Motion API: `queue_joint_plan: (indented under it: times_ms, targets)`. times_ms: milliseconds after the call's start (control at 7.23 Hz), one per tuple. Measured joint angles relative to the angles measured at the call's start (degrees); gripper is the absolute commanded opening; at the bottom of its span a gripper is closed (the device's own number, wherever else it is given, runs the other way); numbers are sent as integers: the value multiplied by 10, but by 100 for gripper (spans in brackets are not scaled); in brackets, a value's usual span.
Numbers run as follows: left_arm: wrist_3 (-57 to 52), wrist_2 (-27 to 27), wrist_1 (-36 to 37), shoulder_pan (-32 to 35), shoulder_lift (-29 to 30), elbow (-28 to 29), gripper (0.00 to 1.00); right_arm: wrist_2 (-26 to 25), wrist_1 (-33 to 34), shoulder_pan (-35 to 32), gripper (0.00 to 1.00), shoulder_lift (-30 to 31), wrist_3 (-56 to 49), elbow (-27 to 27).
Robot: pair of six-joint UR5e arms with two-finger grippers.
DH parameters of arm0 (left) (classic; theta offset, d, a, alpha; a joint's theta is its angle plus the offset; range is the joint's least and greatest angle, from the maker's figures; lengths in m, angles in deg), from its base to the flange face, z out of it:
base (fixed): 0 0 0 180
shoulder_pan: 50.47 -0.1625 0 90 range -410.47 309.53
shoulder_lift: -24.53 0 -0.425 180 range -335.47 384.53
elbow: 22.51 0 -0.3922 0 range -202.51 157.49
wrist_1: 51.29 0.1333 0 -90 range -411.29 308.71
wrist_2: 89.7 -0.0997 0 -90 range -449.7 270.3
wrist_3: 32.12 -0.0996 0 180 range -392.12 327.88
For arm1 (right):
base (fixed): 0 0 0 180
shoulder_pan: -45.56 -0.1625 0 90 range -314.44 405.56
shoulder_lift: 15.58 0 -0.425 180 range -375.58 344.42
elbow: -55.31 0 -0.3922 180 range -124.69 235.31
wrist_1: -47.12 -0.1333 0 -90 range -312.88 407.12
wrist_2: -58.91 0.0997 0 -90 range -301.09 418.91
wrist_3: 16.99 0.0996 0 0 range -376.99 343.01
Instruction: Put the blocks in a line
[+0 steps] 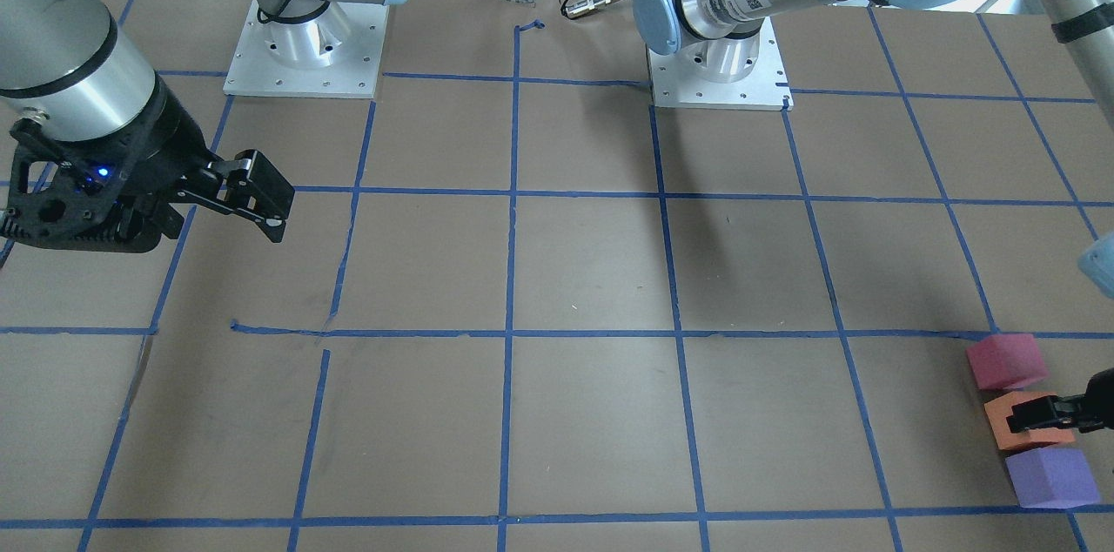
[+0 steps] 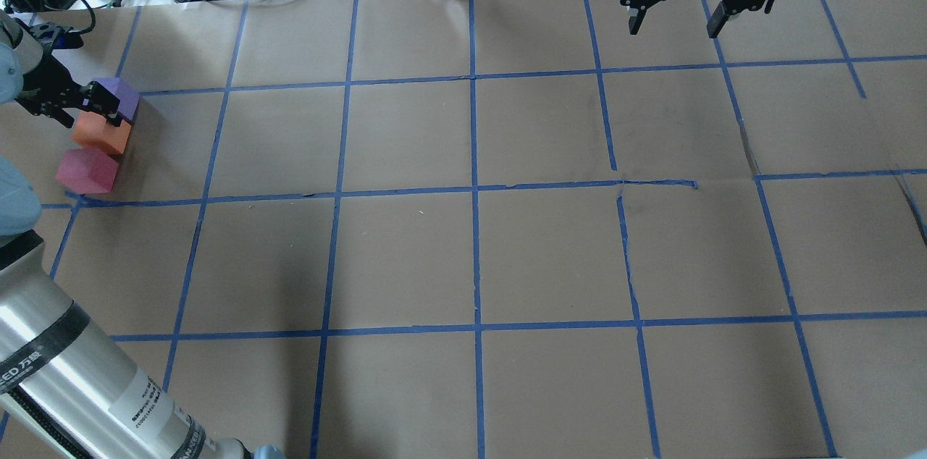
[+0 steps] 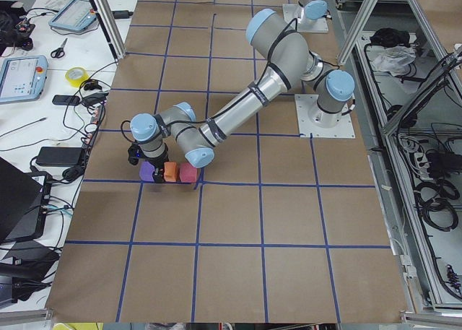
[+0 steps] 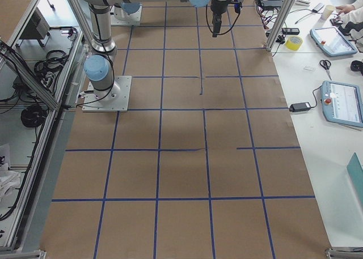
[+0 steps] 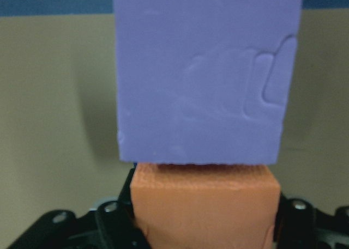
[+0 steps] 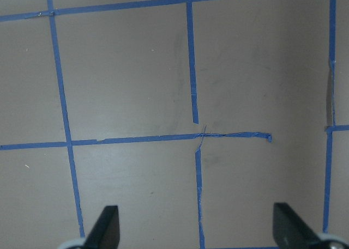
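Between left gripper's open fingers: small matte orange foam cube, touching purple foam cube, just beside pinkish-red foam cube. Spread wide, well apart: right gripper.

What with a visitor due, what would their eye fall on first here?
Three foam blocks sit in a row at the table's left end: pinkish-red block, orange block, purple block. The left gripper is open around the orange one, while the right gripper hangs open across the table.
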Motion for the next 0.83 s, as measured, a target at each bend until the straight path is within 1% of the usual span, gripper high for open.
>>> queue_joint_plan:
  times_ms: [138,553,692,830]
  targets:
    - [-3,-1,-27,-1,-32,-1,100,0,0,0,100,0,0,0]
    - [-4,-4,-188,0,-183,3,100,-1,0,0,100,0,0,-1]
    - [8,-2,-236,12,-227,2,100,-1,0,0,100,0,0,-1]
    - [42,0,-280,37,-263,1,100,-1,0,0,100,0,0,0]
